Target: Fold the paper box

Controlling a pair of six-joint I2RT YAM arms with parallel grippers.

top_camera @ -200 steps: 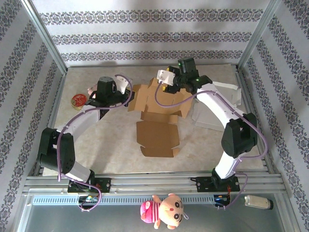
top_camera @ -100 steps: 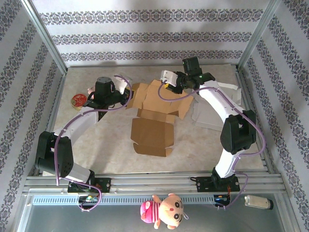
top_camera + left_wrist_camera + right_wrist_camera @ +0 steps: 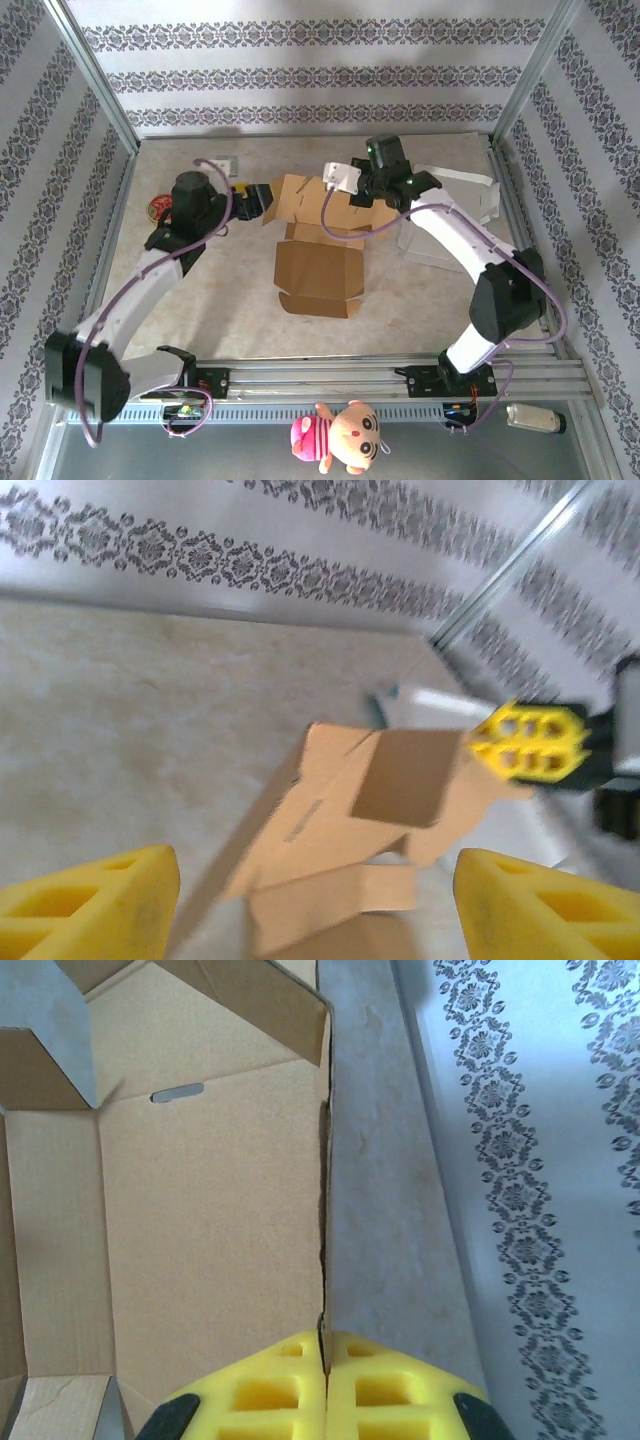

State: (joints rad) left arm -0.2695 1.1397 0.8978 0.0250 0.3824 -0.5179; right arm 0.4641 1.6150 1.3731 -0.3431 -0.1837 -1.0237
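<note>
Paper box (image 3: 318, 275) of brown cardboard sits half-formed around the middle of the bench (image 3: 200, 310), somewhat toward the far edge: one broad panel lies flat, reaching toward the near edge, while the far part is raised, with side walls and flaps standing up. The right gripper (image 3: 350, 195) reaches in over the far right part of the box, and its wrist view shows the two yellow pads (image 3: 260, 1380) pressed together on the thin top edge of a cardboard wall, so this hand is clamped onto the box. In that view the inside of the box (image 3: 200, 1230) spreads to the left of the gripped wall, with a small slot cut in the panel and a folded flap at the top. The left gripper (image 3: 252, 200) is just beside the far left corner of the box, pointing at it; its yellow pads (image 3: 95, 900) stand wide apart with nothing between them, so it is released. From the left wrist the box (image 3: 370, 800) appears blurred, with the right arm's yellow fingers (image 3: 528, 745) at its far right wall. A white sheet of card (image 3: 450, 215) lies near the right edge of the bench, and a round red tin (image 3: 157, 207) near the left edge.
</note>
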